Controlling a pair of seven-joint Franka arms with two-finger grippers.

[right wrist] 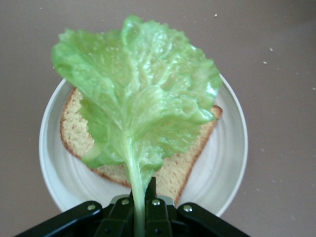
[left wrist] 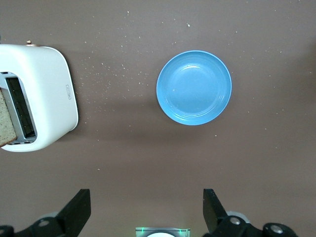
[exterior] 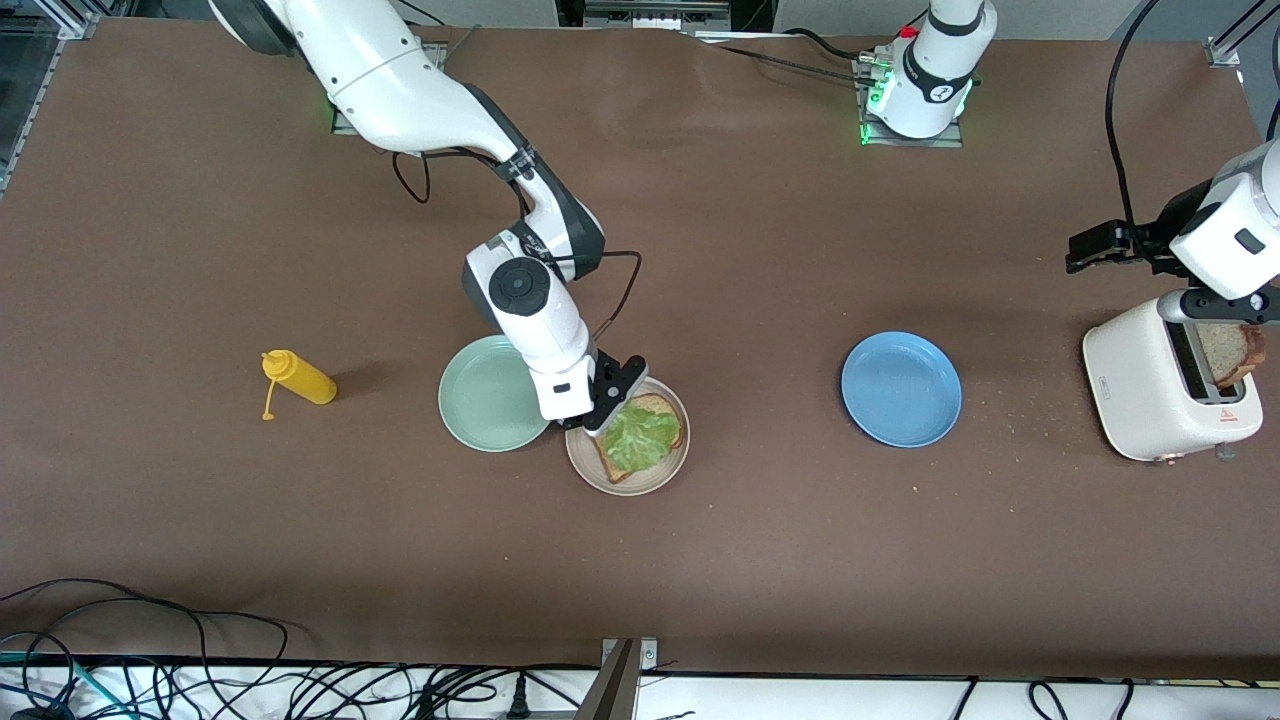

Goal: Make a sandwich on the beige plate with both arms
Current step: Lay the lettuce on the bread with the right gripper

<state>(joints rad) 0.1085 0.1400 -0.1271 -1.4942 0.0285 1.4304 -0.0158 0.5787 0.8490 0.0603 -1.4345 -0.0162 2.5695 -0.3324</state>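
Note:
The beige plate (exterior: 640, 486) holds one slice of brown bread (exterior: 657, 405). My right gripper (exterior: 608, 417) is over the plate's rim and shut on the stalk of the green lettuce leaf (exterior: 640, 438). The leaf spreads over the slice. In the right wrist view, the gripper (right wrist: 140, 197) pinches the stalk, with the leaf (right wrist: 138, 89) covering most of the bread (right wrist: 185, 168) on the plate (right wrist: 229, 163). A second slice (exterior: 1236, 355) stands in the toaster slot; it also shows in the left wrist view (left wrist: 5, 121). My left gripper (exterior: 1215, 305) is open and empty over the table beside the toaster (left wrist: 145, 213).
A white toaster (exterior: 1150, 385) stands at the left arm's end of the table, also in the left wrist view (left wrist: 49, 94), with crumbs around it. A blue plate (exterior: 900, 388) (left wrist: 194, 87) lies beside it. A mint-green plate (exterior: 485, 395) lies beside the beige plate. A yellow squeeze bottle (exterior: 300, 378) lies toward the right arm's end.

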